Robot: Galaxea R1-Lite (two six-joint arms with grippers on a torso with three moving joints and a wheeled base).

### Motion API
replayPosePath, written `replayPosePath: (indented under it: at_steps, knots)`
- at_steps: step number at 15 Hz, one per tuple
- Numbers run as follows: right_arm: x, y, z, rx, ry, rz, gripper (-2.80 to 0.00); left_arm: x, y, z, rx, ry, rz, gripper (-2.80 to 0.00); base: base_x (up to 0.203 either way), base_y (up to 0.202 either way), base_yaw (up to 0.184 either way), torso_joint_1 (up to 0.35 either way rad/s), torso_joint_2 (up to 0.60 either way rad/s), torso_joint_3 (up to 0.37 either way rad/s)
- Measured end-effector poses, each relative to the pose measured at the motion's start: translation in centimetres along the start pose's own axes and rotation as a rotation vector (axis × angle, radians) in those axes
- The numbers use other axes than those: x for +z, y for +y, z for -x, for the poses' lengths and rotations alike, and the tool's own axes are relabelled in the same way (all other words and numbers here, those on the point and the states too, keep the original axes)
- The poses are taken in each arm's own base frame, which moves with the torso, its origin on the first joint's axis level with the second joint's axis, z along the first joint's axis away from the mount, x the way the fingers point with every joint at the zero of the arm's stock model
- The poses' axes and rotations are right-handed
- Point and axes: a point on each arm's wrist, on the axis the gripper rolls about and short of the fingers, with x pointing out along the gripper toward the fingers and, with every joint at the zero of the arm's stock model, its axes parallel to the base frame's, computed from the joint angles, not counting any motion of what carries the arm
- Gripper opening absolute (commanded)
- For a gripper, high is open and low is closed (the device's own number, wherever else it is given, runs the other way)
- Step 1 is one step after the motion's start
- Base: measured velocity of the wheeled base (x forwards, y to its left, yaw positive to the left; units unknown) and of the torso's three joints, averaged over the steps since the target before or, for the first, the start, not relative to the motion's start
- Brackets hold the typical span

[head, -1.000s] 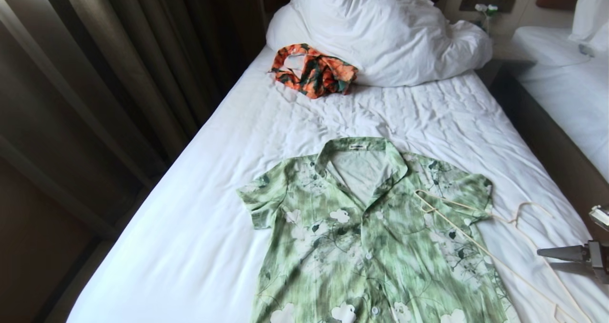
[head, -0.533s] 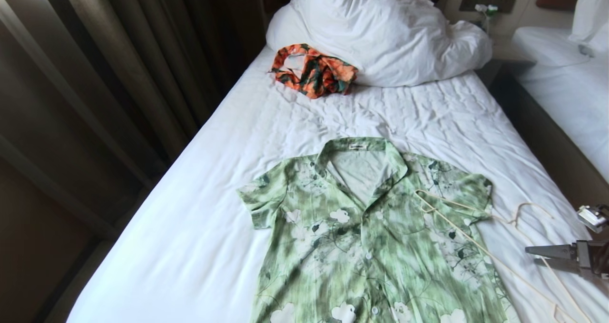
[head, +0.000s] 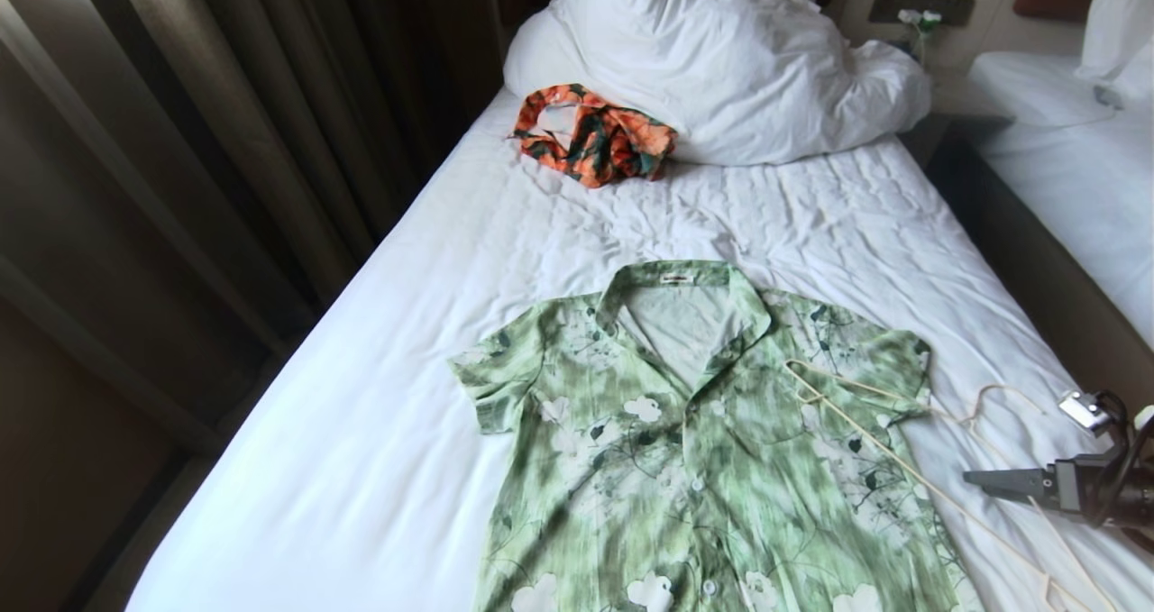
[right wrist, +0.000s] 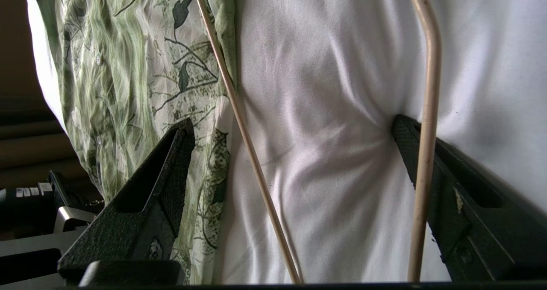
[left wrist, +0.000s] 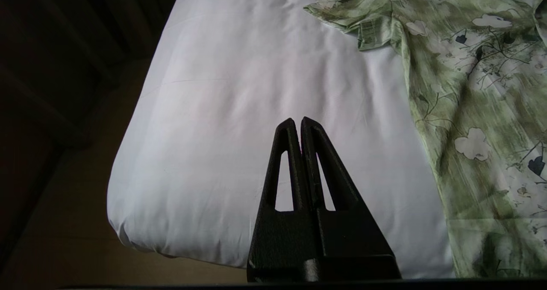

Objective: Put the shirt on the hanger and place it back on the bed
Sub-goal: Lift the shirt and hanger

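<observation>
The right gripper (right wrist: pixel 295 125) hovered low at the right edge of the bed (head: pixel 451 342), its two black fingers (right wrist: pixel 171 162) spread wide apart. Between them ran one thin wire of the hanger (right wrist: pixel 239 123); one finger sat over the shirt's hem side, the other pressed into the white sheet right beside the second wire, which crossed in front of it. Neither finger was clamped on a wire. In the head view the gripper (head: pixel 992 483) pointed towards the shirt from the right edge of the frame, with its wrist and cabling behind it.

The hanger (head: pixel 911 477) lay flat, cream-white, one end resting on the shirt's right-hand sleeve and chest, its hook out on the bare sheet beside that sleeve. The shirt (head: pixel 694 450) was spread face up in the middle of the bed, collar towards the pillows, buttons fastened down the front.

The left gripper (left wrist: pixel 301 130) hung above the bare sheet near the bed's corner, its fingers pressed together on nothing, with the shirt's sleeve well off to one side.

Further up the bed a crumpled orange-and-green garment (head: pixel 590 134) lay against the white pillow (head: pixel 721 62).
</observation>
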Motion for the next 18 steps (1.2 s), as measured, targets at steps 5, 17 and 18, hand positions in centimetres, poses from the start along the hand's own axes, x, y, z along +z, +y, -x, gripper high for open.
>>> replayPosePath:
  at_steps: [5, 17, 18]
  knots:
    - [0.5, 0.6, -0.8, 0.011, 0.003, 0.048, 0.00, 0.0, 0.0, 0.0, 0.000, 0.001, -0.001, -2.80, 0.000, 0.000, 0.000, 0.000, 0.00, 0.000]
    - [0.6, 1.0, -0.8, 0.009, -0.004, 0.069, -2.80, 0.0, 0.0, 0.0, 0.000, 0.000, 0.000, -2.80, 0.000, 0.000, 0.000, 0.000, 0.00, 0.000]
    - [0.7, 1.1, -0.6, 0.007, -0.007, 0.073, -2.80, 0.0, 0.0, 0.0, 0.000, 0.001, 0.000, -2.80, 0.000, 0.000, 0.000, 0.000, 0.00, 0.000]
